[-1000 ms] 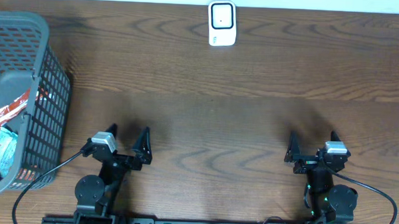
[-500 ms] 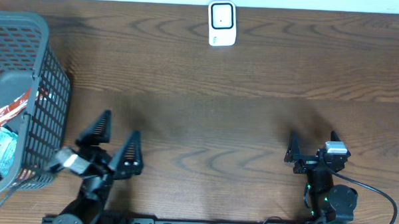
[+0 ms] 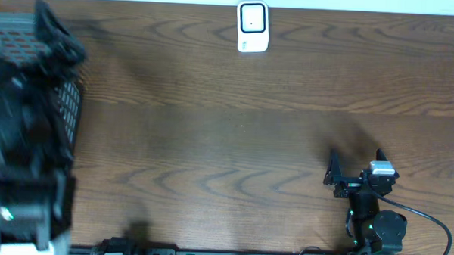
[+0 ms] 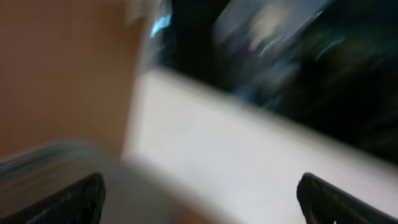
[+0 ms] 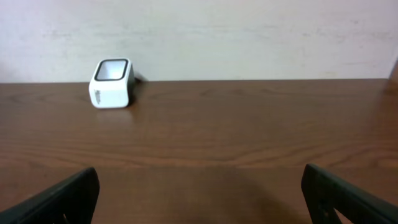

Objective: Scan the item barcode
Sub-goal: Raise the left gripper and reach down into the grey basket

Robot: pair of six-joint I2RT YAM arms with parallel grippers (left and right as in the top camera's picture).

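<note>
The dark wood tabletop (image 3: pixel 234 128) ran back to a pale wall (image 5: pixel 249 31). Our left end effector (image 4: pixel 200 198) stood wide and empty above the basket (image 3: pixel 67 110) at the left edge. Its view was too smeared to pick out any item there. The right end effector (image 5: pixel 204 198) was wide too, facing the scanner (image 3: pixel 252 26) at the far edge. We judged the pick called for a slow descent onto one item, leaving its barcode uncovered.
</note>
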